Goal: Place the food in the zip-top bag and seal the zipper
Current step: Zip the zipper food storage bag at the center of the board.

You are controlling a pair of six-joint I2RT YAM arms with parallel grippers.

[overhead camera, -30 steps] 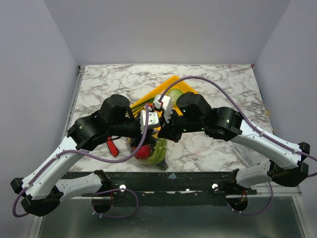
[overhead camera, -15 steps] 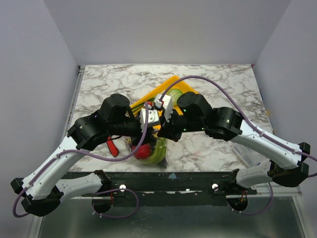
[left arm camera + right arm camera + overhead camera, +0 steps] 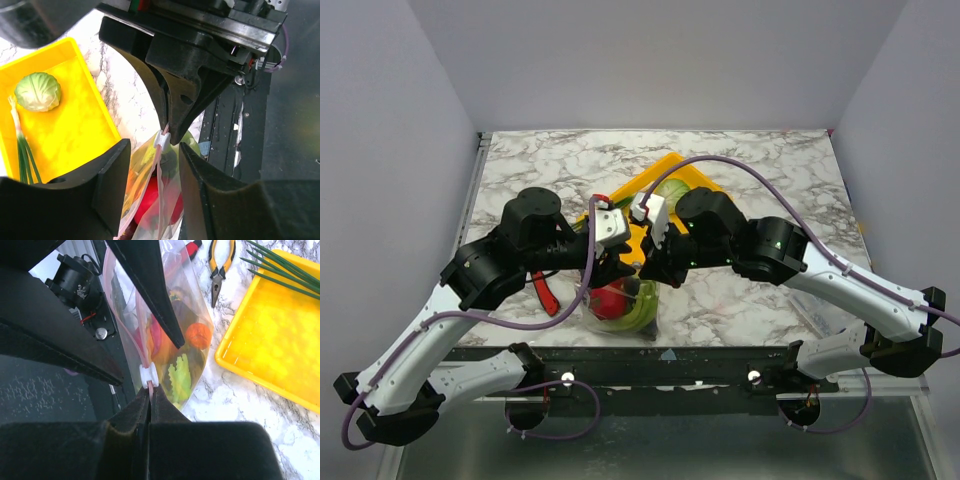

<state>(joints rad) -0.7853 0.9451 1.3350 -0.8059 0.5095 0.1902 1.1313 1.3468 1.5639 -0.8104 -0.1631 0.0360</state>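
Note:
The clear zip-top bag [image 3: 623,303] hangs near the table's front edge with a red tomato [image 3: 610,300], green leaves and other food inside. My right gripper [image 3: 150,390] is shut on the pinkish zipper [image 3: 140,335] just below its white slider [image 3: 146,376]. It also shows in the top view [image 3: 648,268]. My left gripper [image 3: 154,150] is open, its fingers on either side of the bag [image 3: 150,205] without touching it. A green cabbage [image 3: 37,91] and green onions [image 3: 22,155] lie in the yellow tray [image 3: 75,120].
The yellow tray [image 3: 665,175] sits just behind both grippers. Yellow-handled pliers [image 3: 220,270] and a red-handled tool [image 3: 545,295] lie on the marble table left of the bag. The table's dark front edge is right beneath the bag.
My left arm has risen a little and turned, and its gripper now stands open around the bag's top. The right gripper has kept its hold on the zipper.

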